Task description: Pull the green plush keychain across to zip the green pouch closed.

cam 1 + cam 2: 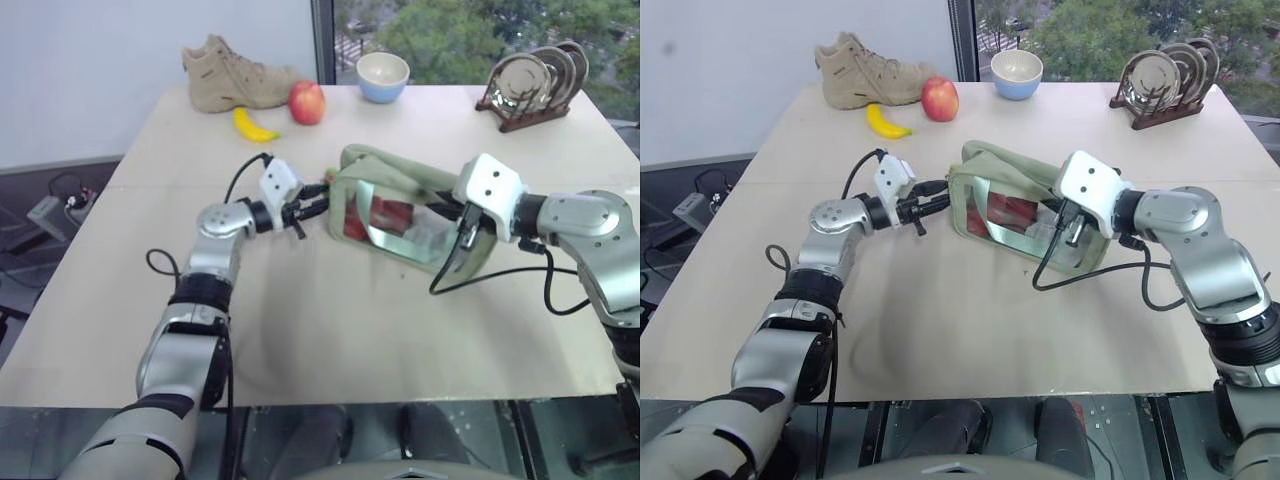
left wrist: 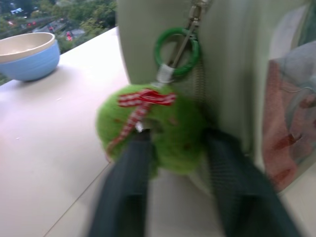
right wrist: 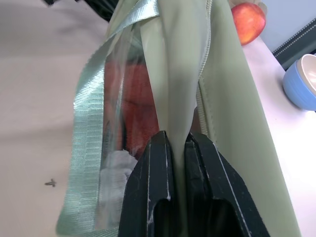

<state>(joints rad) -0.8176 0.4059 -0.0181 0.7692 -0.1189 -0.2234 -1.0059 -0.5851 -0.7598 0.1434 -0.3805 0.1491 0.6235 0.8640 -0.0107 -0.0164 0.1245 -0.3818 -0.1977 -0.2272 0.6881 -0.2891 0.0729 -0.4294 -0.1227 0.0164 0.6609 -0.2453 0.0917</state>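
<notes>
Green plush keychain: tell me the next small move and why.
Probably finish closing the left gripper on the green plush keychain, to draw it along the zipper toward the right gripper. That gripper already pinches the far end of the green pouch to brace it, and the keychain sits at the near end.

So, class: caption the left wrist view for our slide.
Left hand closing on the green plush keychain beside the green pouch.

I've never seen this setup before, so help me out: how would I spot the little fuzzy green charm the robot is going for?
Find the pale green pouch in the middle of the table. At its end toward the robot's left arm hangs the green plush keychain, between the left gripper fingers. It is fuzzy lime green with a red-and-white ribbon and a green ring, unlike the smooth yellow banana farther back.
</notes>
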